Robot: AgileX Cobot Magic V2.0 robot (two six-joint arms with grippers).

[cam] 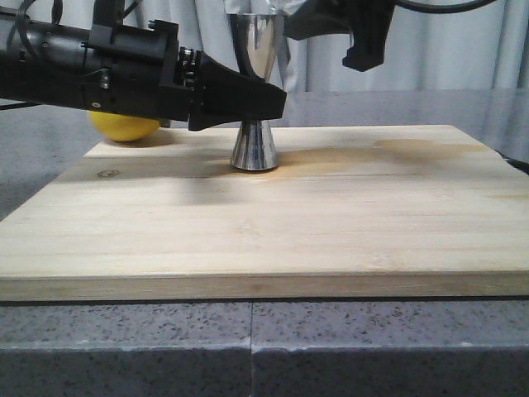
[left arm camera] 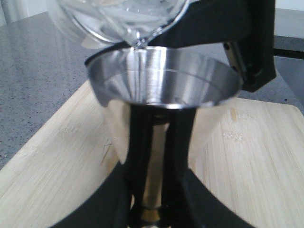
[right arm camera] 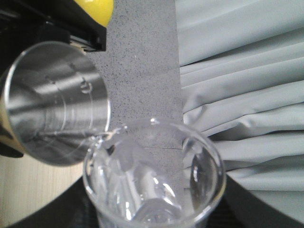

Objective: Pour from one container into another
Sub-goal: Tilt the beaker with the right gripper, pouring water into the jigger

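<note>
Left jaws pinch the jigger waist so it can't tip; right jaws hold the beaker tilted, lip over the rim, pouring in.

Pleated grey curtain hangs behind a speckled grey countertop.

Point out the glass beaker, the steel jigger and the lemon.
glass beaker (right arm camera: 152, 180): right wrist view, inner wall.
steel jigger (cam: 254, 149): front view, lower cone.
lemon (cam: 124, 126): front view, visible underside below the left arm.
</note>
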